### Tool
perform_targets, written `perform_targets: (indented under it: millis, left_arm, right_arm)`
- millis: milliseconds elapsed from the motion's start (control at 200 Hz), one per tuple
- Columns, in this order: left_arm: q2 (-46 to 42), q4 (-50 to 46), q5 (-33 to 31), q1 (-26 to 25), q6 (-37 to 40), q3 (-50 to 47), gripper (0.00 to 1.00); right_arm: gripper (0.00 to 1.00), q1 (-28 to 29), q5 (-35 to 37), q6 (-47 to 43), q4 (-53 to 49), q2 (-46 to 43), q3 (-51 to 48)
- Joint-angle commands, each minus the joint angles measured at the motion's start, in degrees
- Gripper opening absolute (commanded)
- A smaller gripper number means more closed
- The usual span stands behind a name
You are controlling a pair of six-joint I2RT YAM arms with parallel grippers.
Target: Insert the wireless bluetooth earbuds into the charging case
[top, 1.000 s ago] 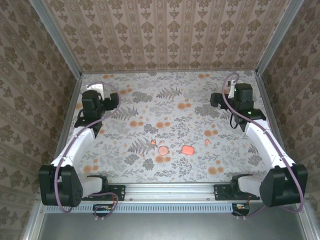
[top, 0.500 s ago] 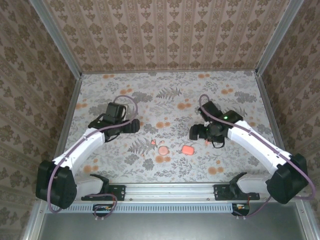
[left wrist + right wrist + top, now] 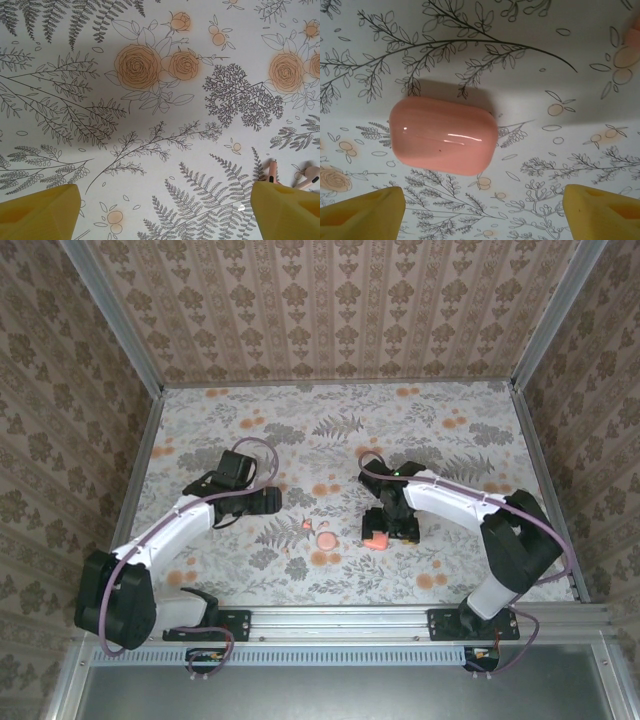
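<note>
My right fingers (image 3: 360, 212) hang wide over the charging case (image 3: 442, 136): glossy, rigid, likely slippery. I'd pinch its short ends. My left fingers (image 3: 37, 212) gape too.

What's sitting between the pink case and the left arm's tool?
Top view: a round pink disc and a tiny earbud lie between the case and left tool.
</note>
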Motion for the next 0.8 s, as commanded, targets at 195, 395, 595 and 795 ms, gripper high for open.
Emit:
perform_targets:
  millis: [195, 395, 595, 795]
  left_arm:
    - [1.3, 0.4, 0.4, -0.3, -1.0, -0.6, 0.90]
    - [1.5, 0.6, 0.5, -0.4, -1.3, -0.6, 0.90]
    - [1.4, 0.3, 0.4, -0.4, -1.5, -0.6, 0.90]
    - [1.3, -0.1, 0.4, -0.4, -1.2, -0.5, 0.90]
  right_arm:
    - [0.82, 0.4, -3.4, 1.4, 2.6, 4.9, 3.0]
    - [0.82, 0.5, -3.4, 1.5, 2.3, 7.6, 3.2]
    - [0.79, 0.5, -2.6, 1.6, 3.2, 9.7, 3.5]
    - [0.71, 0.5, -2.4, 2.2, 4.9, 10.9, 2.9]
